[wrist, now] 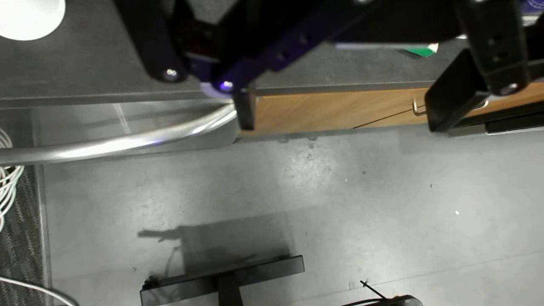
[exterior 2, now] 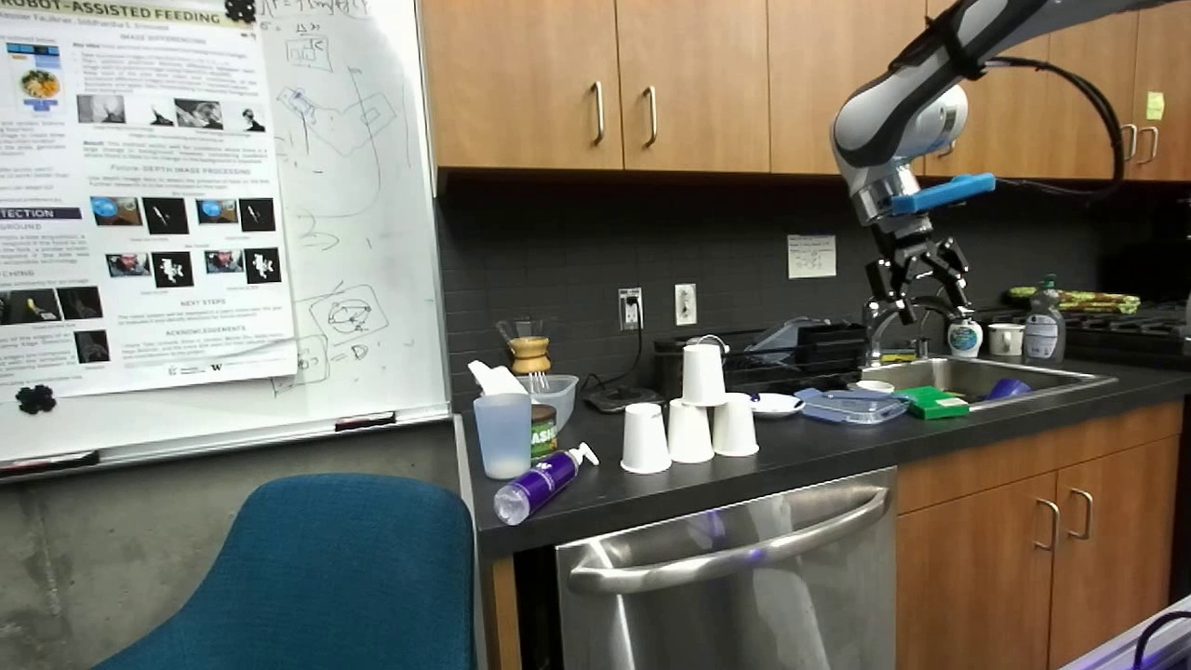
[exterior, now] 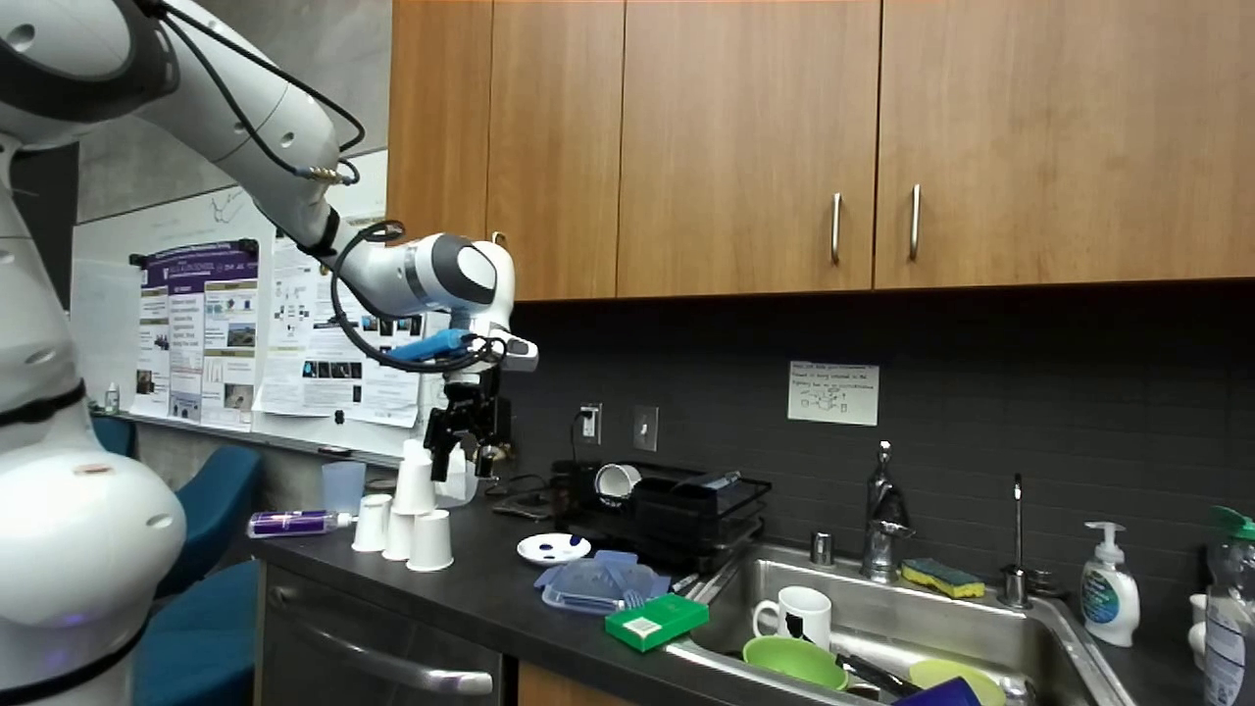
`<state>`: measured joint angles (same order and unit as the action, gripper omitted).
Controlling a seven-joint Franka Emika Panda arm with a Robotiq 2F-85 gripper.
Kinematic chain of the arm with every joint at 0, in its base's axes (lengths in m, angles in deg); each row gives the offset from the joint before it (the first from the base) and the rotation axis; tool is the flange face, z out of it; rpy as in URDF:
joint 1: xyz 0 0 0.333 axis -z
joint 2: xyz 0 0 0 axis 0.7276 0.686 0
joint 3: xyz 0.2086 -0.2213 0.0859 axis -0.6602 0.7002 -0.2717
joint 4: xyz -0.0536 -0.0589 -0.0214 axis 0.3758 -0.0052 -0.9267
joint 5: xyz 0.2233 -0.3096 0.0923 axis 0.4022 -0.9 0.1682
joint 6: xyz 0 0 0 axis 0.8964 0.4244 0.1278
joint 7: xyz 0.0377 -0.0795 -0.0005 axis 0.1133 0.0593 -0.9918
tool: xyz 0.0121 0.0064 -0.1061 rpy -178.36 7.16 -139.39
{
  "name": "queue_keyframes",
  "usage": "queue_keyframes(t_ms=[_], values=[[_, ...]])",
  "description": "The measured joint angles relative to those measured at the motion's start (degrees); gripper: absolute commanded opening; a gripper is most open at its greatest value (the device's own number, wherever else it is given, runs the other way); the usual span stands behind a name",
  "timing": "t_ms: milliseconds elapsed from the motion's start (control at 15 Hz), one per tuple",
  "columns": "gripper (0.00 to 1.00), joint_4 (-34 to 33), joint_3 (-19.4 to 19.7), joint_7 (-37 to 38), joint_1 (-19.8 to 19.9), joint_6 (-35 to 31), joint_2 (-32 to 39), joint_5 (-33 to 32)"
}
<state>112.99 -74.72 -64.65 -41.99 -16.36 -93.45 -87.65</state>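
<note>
Wrist view: hung higher than the surface (wrist: 85, 66) with claw (wrist: 343, 111) parted, gripping nothing, and probably called for slow, level travel without jostling the cups (exterior 2: 690, 425).

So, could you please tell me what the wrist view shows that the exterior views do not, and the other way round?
Only the wrist view shows the grey floor and the coiled white cable.

Only the exterior views show the purple bottle, a blue chair and the whiteboard.

All share the gripper, open and holding nothing, the counter, the green box and the dishwasher handle. I cannot tell whether the wrist view's round white thing is one of the stacked cups.
</note>
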Motion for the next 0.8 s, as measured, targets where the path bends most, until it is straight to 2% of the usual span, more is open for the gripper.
queue_keyframes(t_ms=[467, 800], values=[[1.00, -3.7, -3.0, 6.2, -1.2, 8.5, 0.0, -1.6], [1.00, -5.1, -5.8, 13.8, -2.2, 11.8, 0.6, -3.1]])
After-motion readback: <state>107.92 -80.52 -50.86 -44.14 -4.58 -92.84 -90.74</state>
